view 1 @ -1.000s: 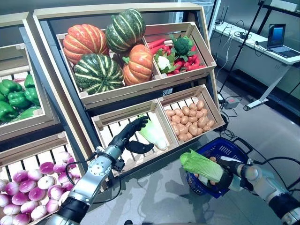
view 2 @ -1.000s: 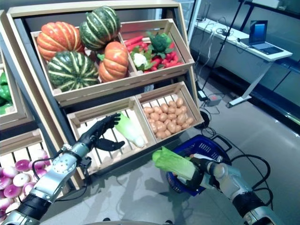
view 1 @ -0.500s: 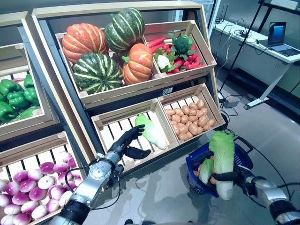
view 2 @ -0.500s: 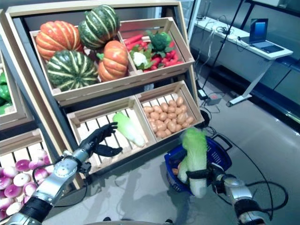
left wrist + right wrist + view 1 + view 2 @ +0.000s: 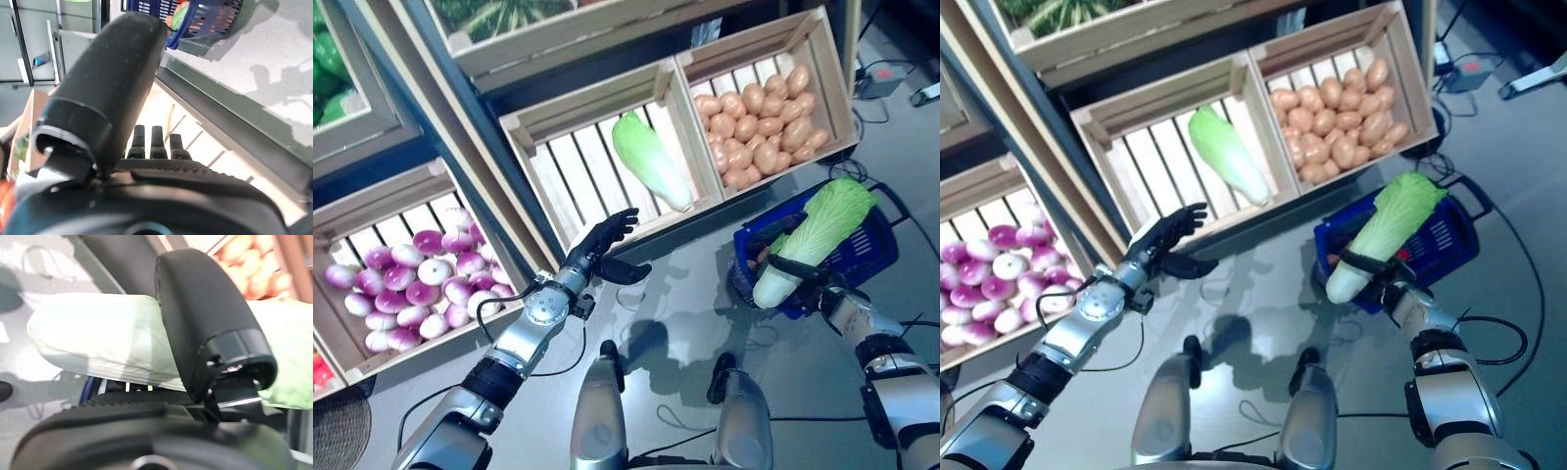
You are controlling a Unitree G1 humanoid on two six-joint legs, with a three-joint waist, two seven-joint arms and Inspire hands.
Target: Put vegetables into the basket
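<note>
Cabbage, napa type: held by right hand over the near rim of blue basket, which sits on the floor. Long axis on a slant: white stem end low and toward the robot, green leafy end up and away, over the basket. Fingers and thumb wrapped round the pale stem part; right wrist view confirms thumb across the stalk.
Left hand: fingers straight, spread loosely, holding nothing; hovers just in front of the slatted crate.
Second cabbage: lies in that crate, against its right wall, leafy end to the back.
Potatoes: in next crate to the right, beside basket.
Purple-white onions: crate at lower left.
Basket contents: orange and green items glimpsed in left wrist view, type unclear.
Vs 0.5 s ago: camera has tipped down, pumpkins almost out of frame. Cabbage was near upright, leaves up; now tilted w/ leaves over the basket. Left hand has kept its open pose before the crate.
</note>
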